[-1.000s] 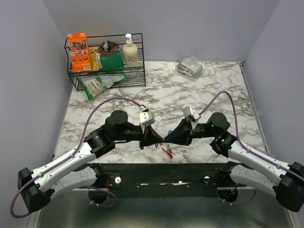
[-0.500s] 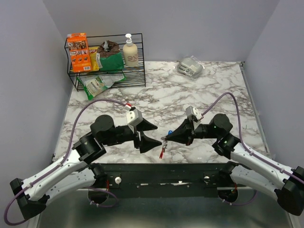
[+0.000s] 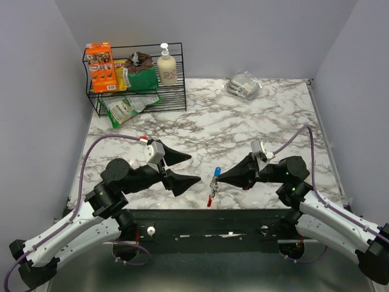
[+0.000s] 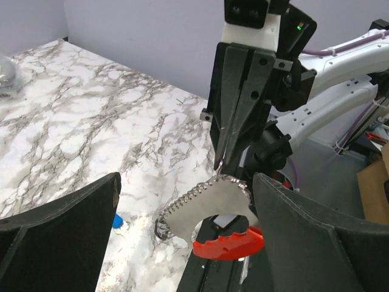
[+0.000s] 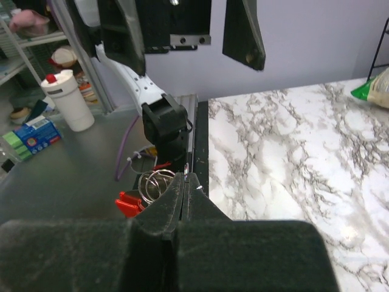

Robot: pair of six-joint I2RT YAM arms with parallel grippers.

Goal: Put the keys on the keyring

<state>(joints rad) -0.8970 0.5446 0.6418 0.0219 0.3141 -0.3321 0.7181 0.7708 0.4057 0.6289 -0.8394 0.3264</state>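
Note:
The keyring hangs from my right gripper (image 3: 218, 178), which is shut on one of its small rings (image 5: 185, 173). Its silver chain (image 4: 182, 204) is blurred and curves down to the red clip (image 4: 228, 242), out over the table's front edge. The same red clip (image 3: 209, 198) shows in the top view below the fingertips. Two more rings (image 5: 154, 183) and the clip (image 5: 127, 204) dangle left of the jaws. A blue-headed key (image 3: 217, 171) lies on the table, well below the tip; whether this key (image 4: 117, 220) is on a ring I cannot tell. My left gripper (image 3: 189, 168) is open, empty, left of the keyring.
A wire rack (image 3: 173, 103) at the back left holds an orange box (image 3: 100, 67), green bags and a soap bottle (image 3: 166, 68). A silver foil packet (image 3: 244, 85) lies at the back right. The black base rail (image 3: 206, 222) runs along the table's front edge.
My left gripper has opened, let go and drawn back to the left. My right gripper has shifted right with the keyring, which now hangs from it alone.

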